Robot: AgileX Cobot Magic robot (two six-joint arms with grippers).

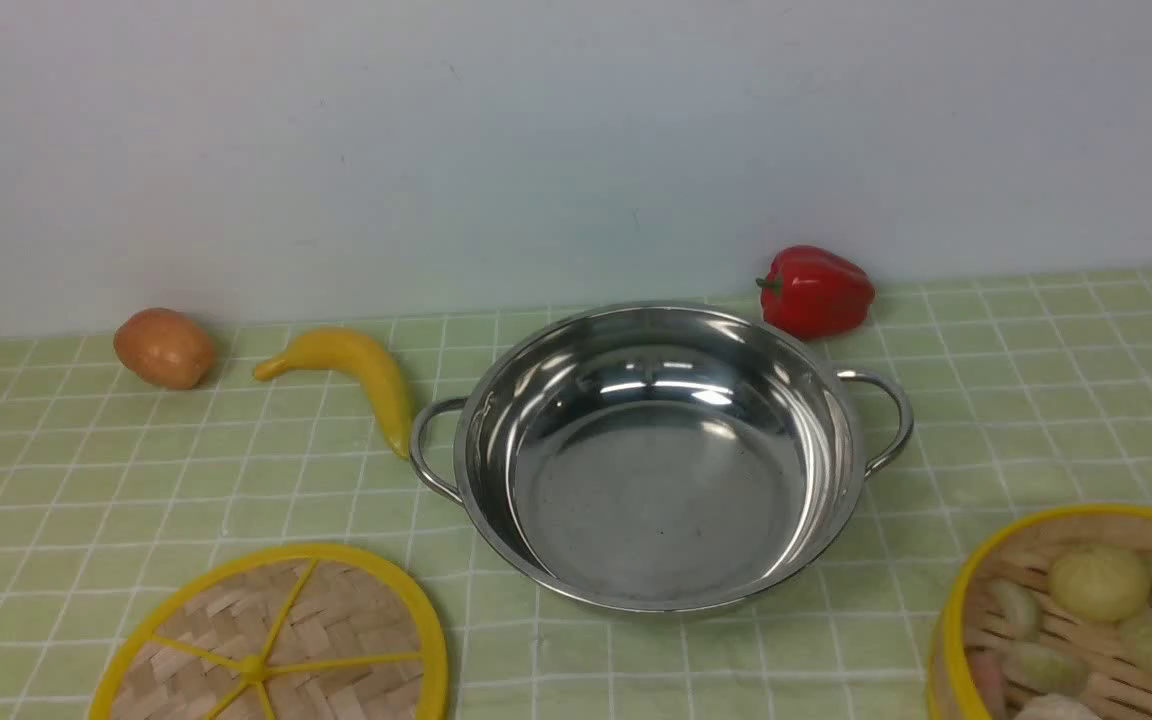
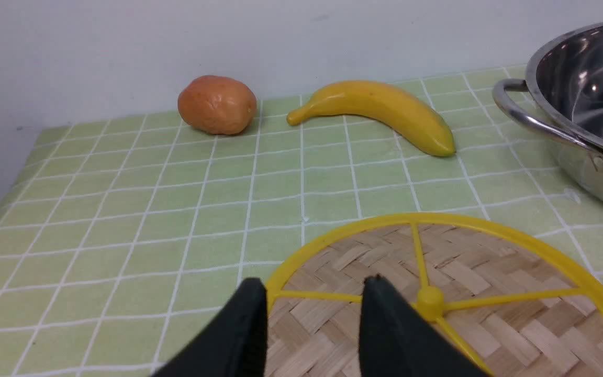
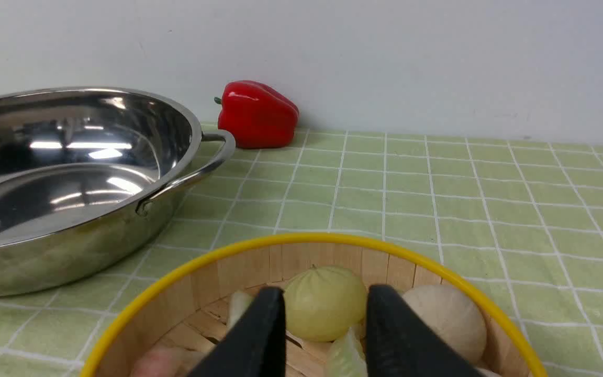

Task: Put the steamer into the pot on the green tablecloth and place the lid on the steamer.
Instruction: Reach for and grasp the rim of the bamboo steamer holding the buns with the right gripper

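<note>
While your left claw (image 2: 313,283) hangs with its jaws parted and nothing between them, the lid (image 2: 490,277) lies flat on the green tablecloth (image 2: 176,209) directly beneath it. Your right claw (image 3: 326,290) is spread the same way, gripping nothing, over the steamer (image 3: 259,267), with the buns (image 3: 325,301) below and just beyond its tips. Ahead of both claws and between them, the pot (image 3: 71,251) stands empty on the cloth, apart from steamer and lid.

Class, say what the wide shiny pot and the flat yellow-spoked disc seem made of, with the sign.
Wide shiny two-handled pot: likely polished stainless steel, given mirror-like reflections. Flat round yellow-rimmed disc: woven pale strips, probably bamboo, matt; rim and spokes look like smooth plastic.
</note>
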